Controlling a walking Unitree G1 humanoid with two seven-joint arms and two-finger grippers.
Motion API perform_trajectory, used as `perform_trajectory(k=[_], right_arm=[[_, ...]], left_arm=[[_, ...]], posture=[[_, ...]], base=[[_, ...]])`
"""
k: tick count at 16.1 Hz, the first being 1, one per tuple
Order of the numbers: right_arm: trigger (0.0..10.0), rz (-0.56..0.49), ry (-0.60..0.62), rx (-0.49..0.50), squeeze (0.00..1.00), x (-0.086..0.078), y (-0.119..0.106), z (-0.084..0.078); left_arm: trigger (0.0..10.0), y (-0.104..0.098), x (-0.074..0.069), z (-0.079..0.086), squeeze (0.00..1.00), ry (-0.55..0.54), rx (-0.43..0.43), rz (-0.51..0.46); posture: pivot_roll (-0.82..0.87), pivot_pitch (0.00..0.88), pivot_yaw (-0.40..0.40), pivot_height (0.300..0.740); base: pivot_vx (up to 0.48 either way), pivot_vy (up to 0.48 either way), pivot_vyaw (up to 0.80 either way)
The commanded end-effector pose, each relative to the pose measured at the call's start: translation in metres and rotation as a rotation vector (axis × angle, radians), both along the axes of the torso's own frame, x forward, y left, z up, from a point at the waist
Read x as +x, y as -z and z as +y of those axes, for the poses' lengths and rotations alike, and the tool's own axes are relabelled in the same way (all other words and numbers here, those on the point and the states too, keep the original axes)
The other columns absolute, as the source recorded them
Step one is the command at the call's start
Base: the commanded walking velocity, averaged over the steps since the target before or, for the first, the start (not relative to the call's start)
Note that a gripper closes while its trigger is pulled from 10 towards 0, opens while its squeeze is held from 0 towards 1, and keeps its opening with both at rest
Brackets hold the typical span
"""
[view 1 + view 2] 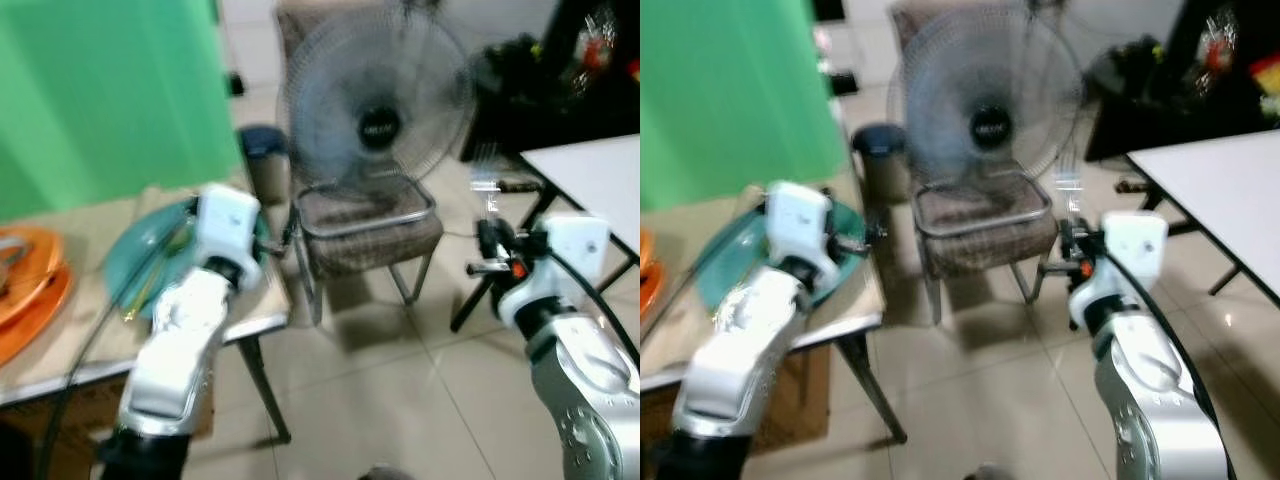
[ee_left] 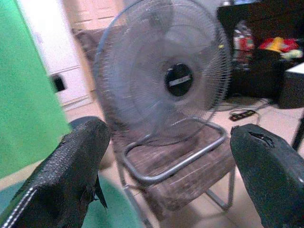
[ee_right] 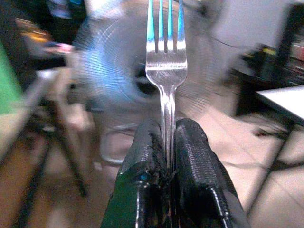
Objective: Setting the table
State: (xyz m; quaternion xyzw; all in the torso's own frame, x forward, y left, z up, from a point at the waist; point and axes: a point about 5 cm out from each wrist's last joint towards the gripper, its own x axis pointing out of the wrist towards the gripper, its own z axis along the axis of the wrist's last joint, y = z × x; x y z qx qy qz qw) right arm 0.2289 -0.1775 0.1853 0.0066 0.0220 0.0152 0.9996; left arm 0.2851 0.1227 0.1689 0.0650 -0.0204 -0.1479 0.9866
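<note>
My right gripper (image 3: 168,129) is shut on the handle of a silver fork (image 3: 166,52), held upright with its tines up. In the eye views the fork (image 1: 486,185) stands above the floor, between the chair and the white table (image 1: 600,180). My left gripper (image 2: 171,156) is open, its two black fingers wide apart with nothing between them. It hovers at the right edge of a teal glass plate (image 1: 150,255) that lies on the beige table (image 1: 60,345) at the left. Orange plates (image 1: 25,285) are stacked at that table's far left.
A big standing fan (image 1: 375,110) sits on a brown metal-framed chair (image 1: 370,225) straight ahead. A dark bin (image 1: 263,160) stands behind the beige table's corner. A green screen (image 1: 100,90) fills the back left. Dark furniture (image 1: 580,70) stands at the back right. The floor is tiled.
</note>
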Motion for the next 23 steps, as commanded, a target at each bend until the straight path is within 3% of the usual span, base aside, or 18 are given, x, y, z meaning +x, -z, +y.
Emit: perform_trajectory(k=[1,5,7,23], right_arm=[[10.0,-0.041,-0.001,-0.005,0.0,-0.0005,-0.0065,0.0021],[10.0,-0.02,0.047,0.015,0.0,-0.0016,-0.0053,-0.0023],[10.0,-0.033,0.049,0.104,0.0,-0.0003,-0.0073,0.0],[10.0,-0.031,0.104,0.068,0.0,0.003,0.0001,-0.005]], left_arm=[[10.0,-0.0061,0.0036,0.008,0.0,-0.029,0.015,-0.017],[10.0,-0.0054,0.0034,0.0073,0.0,-0.028,0.017,-0.018],[10.0,-0.006,0.0031,0.0067,0.0,-0.028,0.017,-0.022],[10.0,-0.0097,0.0109,0.0023,0.0,-0.008,0.013,-0.017]], posture=[[-0.05,0.0,0.043,0.74],[-0.04,0.0,0.044,0.74],[-0.04,0.0,0.04,0.74],[-0.04,0.0,0.058,0.74]], base=[[0.0,0.0,-0.8],[0.0,0.0,-0.8],[0.0,0.0,-0.8],[0.0,0.0,-0.79]])
